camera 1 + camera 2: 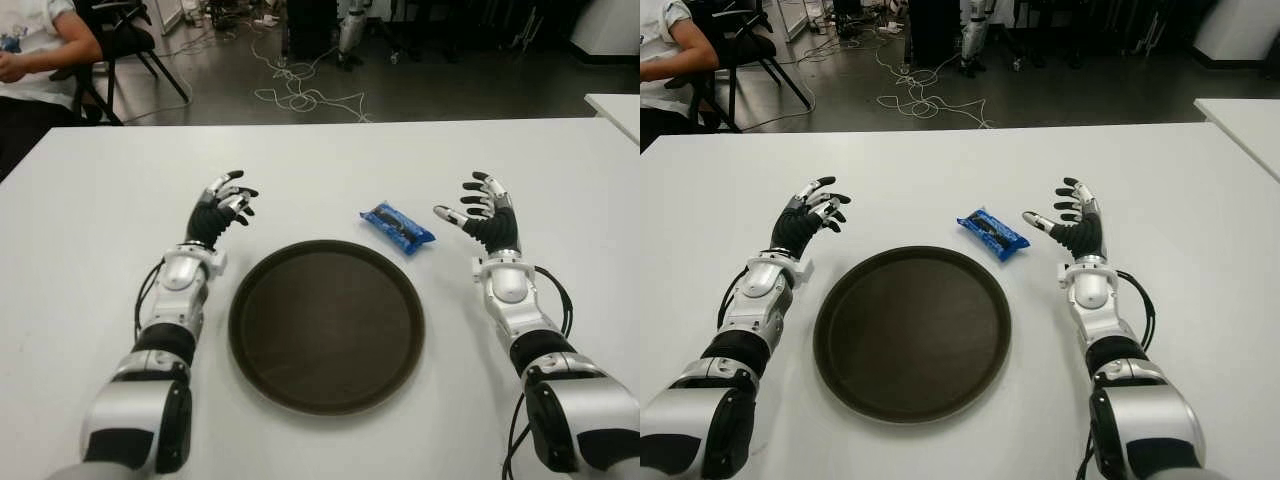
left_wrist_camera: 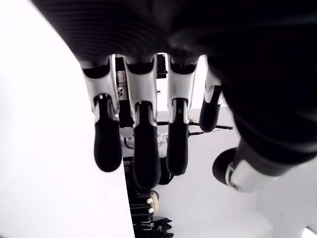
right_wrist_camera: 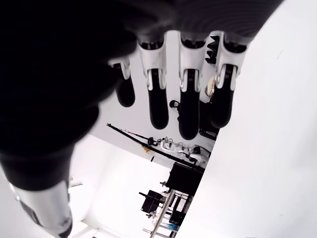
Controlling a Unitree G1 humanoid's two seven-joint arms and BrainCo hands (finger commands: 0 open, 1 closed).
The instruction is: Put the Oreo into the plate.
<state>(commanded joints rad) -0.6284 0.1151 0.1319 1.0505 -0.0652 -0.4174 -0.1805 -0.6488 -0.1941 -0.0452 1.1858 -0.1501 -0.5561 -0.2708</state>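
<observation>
Right hand (image 1: 480,212): fingers spread, holding nothing, just to the right of the Oreo pack.
Left hand (image 1: 225,208): fingers loosely open and empty, beside the plate's far left rim.
Oreo pack (image 1: 397,226): a blue wrapper lying flat on the white table (image 1: 320,160), just beyond the plate's far right edge, not yet in it.
Plate (image 1: 250,360): round, dark, with a raised rim, between the two arms.
Risk: the glossy wrapper may slide away from the fingertips, or catch on the rim.

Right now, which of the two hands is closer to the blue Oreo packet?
The right hand. Its thumb points at the Oreo packet from just beside it, while the left hand shows on the far side of the plate. Both hands are open.
</observation>
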